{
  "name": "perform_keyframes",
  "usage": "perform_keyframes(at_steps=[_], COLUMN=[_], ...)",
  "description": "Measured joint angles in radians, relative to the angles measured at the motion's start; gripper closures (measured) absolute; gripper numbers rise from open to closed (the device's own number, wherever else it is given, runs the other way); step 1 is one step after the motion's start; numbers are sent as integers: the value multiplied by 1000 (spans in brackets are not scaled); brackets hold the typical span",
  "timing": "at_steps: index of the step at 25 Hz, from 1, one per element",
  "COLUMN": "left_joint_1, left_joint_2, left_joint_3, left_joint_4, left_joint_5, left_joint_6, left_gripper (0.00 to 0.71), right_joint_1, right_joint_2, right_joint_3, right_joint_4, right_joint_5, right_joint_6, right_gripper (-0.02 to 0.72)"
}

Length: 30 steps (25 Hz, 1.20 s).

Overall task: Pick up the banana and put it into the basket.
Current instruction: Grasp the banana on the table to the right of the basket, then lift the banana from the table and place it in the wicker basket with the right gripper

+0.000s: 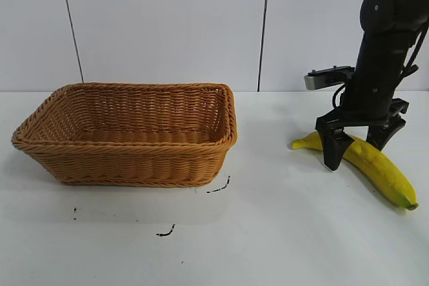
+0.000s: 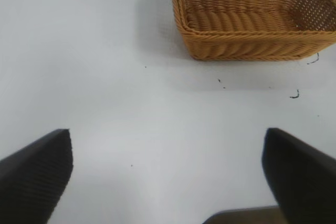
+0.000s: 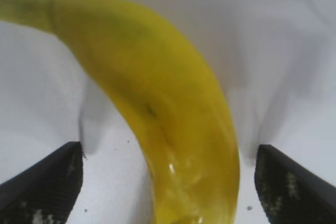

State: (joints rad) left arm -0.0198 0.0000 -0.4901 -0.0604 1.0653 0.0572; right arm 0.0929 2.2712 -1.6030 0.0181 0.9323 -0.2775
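The yellow banana (image 1: 375,165) lies on the white table at the right. My right gripper (image 1: 356,151) is lowered over its middle, open, with one finger on each side and not touching it. In the right wrist view the banana (image 3: 163,108) runs between the two spread fingertips (image 3: 47,182) with a gap on both sides. The tan wicker basket (image 1: 127,159) stands empty at the left. It also shows far off in the left wrist view (image 2: 252,35). My left gripper (image 2: 168,177) is open and empty above bare table, out of the exterior view.
Small dark marks (image 1: 218,187) lie on the table in front of the basket. A bare stretch of white table separates the basket from the banana. A pale panelled wall stands behind.
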Motion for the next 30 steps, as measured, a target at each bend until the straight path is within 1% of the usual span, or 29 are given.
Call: perform_keyframes(at_steps=[3, 7, 10, 13, 15, 20, 24, 28, 30], left_joint_1=[0, 0, 0, 0, 0, 0, 0, 0, 0], left_joint_2=[0, 0, 0, 0, 0, 0, 0, 0, 0], left_joint_3=[0, 0, 0, 0, 0, 0, 0, 0, 0], left_joint_4=[0, 0, 0, 0, 0, 0, 0, 0, 0], left_joint_5=[0, 0, 0, 0, 0, 0, 0, 0, 0], left_joint_6=[0, 0, 0, 0, 0, 0, 0, 0, 0], left_gripper=[15, 15, 15, 15, 15, 15, 15, 15, 15], right_joint_1=[0, 0, 0, 0, 0, 0, 11, 60, 100], right_joint_2=[-3, -52, -105, -138, -141, -141, -141, -140, -140], right_joint_3=[-7, -53, -132, -230, -295, -418, -438, -438, -438], right_joint_4=[-2, -2, -2, -2, -1, 28, 35, 31, 31], right_joint_5=[21, 71, 133, 221, 263, 275, 284, 284, 261], right_joint_6=[0, 0, 0, 1, 1, 13, 4, -7, -16], right_gripper=[383, 383, 383, 383, 383, 383, 383, 383, 383])
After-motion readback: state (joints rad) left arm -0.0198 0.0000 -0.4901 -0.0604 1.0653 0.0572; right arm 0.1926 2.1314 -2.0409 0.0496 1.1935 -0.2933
